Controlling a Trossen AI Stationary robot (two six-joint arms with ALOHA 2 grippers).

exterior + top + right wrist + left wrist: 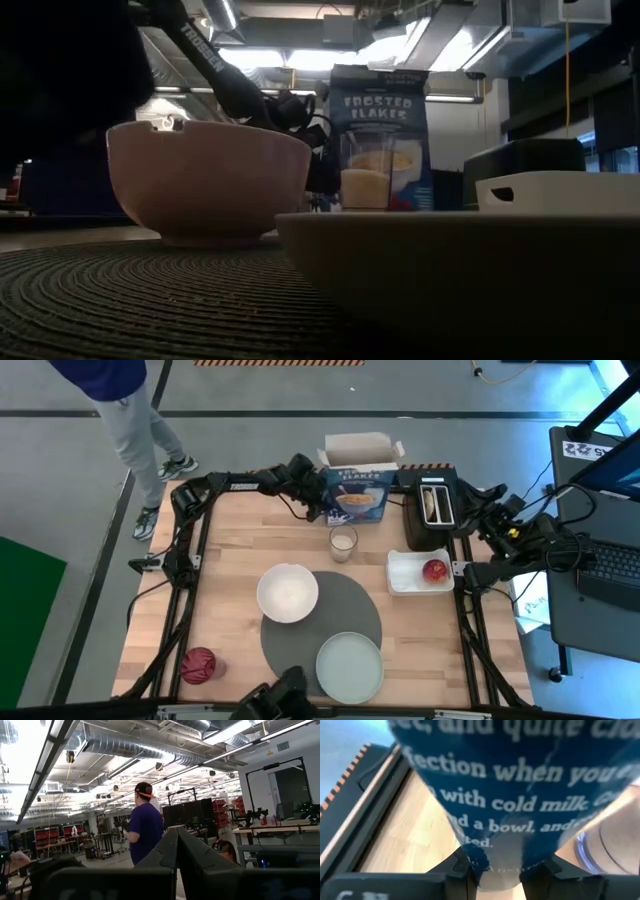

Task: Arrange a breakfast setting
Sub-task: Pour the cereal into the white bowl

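The blue cereal box [360, 492] stands at the table's far side with its top flaps open; it also shows in the low view [382, 120]. My left gripper [320, 495] reaches it from the left and is shut on it [501, 870]. The glass of milk [343, 542] stands just in front of the box. The white bowl [288, 593] rests on the dark-grey mat's [330, 610] left edge, and the pale-green plate [350, 667] on its near edge. A dark-red, cup-like thing stands near left. My right gripper [177, 832] is shut, empty and raised at the far right. The spoon is out of view. My left gripper pinches a narrow part of the box's printed left side [495, 852] between its two fingers [462, 870]. The fingers come down at a slant from the table's left. The cardboard looks bowed between them. The box stands upright; whether its base is on the table, I cannot tell.
A black toaster [433, 510] with a bagel half [433, 503] in its slot stands right of the box. A white tray [408, 573] holds an apple [434, 570]. A person [130, 410] stands beyond the far left corner.
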